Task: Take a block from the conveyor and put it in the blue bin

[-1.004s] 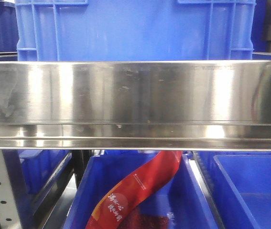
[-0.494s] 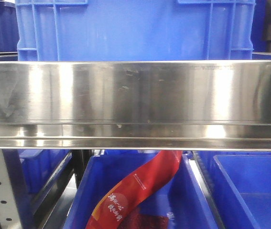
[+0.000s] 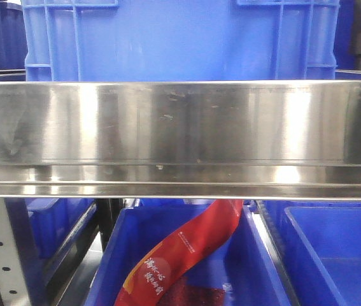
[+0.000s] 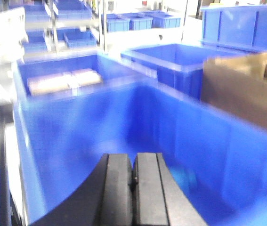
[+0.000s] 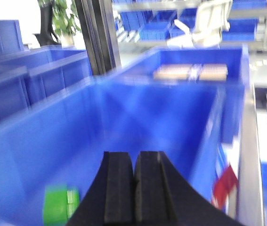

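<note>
The conveyor is out of view in all frames. My left gripper (image 4: 133, 162) is shut and empty, hovering over the inside of a large blue bin (image 4: 53, 141). My right gripper (image 5: 134, 160) is shut and empty over the same kind of large blue bin (image 5: 25, 141). A green block (image 5: 60, 209) lies on that bin's floor, to the left of my right gripper. The front view shows a blue bin (image 3: 180, 38) standing behind a steel rail (image 3: 180, 137); neither gripper shows there.
Below the rail, a lower blue bin (image 3: 123, 248) holds a red packet (image 3: 186, 255), and another blue bin (image 3: 339, 255) stands to its right. A brown cardboard box (image 4: 246, 89) stands right of the left arm. Further blue bins (image 4: 171, 61) and a steel post (image 5: 98, 33) stand behind.
The front view shifts very slightly to the right; nothing else visibly differs.
</note>
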`<action>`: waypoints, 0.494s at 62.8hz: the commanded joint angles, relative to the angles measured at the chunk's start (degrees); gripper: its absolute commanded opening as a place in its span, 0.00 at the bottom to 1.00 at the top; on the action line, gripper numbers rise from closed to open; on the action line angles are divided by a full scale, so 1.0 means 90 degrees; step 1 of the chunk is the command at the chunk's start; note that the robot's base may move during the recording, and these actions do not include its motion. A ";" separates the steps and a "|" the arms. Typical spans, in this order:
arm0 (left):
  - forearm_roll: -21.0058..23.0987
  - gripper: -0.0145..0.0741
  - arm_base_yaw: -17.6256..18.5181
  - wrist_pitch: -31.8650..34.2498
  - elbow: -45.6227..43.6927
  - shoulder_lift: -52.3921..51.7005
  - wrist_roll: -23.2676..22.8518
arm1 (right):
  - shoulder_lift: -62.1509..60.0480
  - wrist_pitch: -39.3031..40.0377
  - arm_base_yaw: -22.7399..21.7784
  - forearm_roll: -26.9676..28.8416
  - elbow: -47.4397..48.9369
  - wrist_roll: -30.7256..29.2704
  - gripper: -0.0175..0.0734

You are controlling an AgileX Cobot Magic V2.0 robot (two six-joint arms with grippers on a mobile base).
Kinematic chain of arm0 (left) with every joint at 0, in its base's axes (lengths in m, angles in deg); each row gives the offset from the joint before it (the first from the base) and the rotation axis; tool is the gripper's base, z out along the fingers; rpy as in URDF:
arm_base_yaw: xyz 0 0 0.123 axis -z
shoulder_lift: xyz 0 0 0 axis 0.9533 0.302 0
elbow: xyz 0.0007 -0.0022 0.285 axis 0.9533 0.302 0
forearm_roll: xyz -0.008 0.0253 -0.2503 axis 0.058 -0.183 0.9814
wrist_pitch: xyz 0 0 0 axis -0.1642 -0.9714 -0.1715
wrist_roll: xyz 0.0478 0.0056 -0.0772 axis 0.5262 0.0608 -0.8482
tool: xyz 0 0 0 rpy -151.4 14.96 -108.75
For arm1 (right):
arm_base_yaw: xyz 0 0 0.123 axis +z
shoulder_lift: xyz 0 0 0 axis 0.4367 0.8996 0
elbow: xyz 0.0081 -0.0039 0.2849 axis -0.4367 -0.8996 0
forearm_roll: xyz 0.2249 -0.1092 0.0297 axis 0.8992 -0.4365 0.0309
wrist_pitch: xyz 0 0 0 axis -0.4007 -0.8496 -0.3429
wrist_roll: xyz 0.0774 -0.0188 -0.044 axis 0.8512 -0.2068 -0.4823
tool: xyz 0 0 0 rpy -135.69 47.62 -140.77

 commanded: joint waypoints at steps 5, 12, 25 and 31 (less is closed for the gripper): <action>0.0102 0.04 -0.0002 0.0249 0.1120 -0.1015 -0.0012 | -0.0799 0.0455 -0.0037 -0.0061 -0.1008 0.0049 0.01; 0.0102 0.04 -0.0002 0.0374 0.2057 -0.1983 -0.0012 | -0.1546 0.0799 -0.0037 -0.0247 -0.2027 0.0049 0.01; -0.0047 0.04 -0.0002 0.0513 0.3317 -0.3328 -0.0012 | -0.2610 0.1707 -0.0037 -0.0288 -0.3560 0.0049 0.01; -0.0060 0.04 -0.0002 0.0642 0.3594 -0.3696 -0.0012 | -0.2954 0.1702 -0.0037 -0.0288 -0.3747 0.0049 0.01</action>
